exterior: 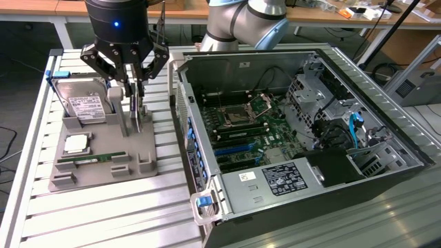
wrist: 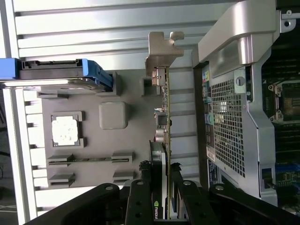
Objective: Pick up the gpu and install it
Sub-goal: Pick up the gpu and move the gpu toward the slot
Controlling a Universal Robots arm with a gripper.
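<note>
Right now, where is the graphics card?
The graphics card stands on edge in the tray on the exterior view's left, between the hard drive and the computer case, with the gripper closed on it.

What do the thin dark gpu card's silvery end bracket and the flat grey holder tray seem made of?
Silvery end bracket: likely sheet metal; brushed sheen, thin bent tabs. Gpu card: circuit board, small soldered parts. Grey holder tray: probably plastic; matte, uniform, blocky raised slots.

Robotics lab; slatted workbench (exterior: 103,206), open computer case (exterior: 234,67), parts fixture (exterior: 103,160)
</note>
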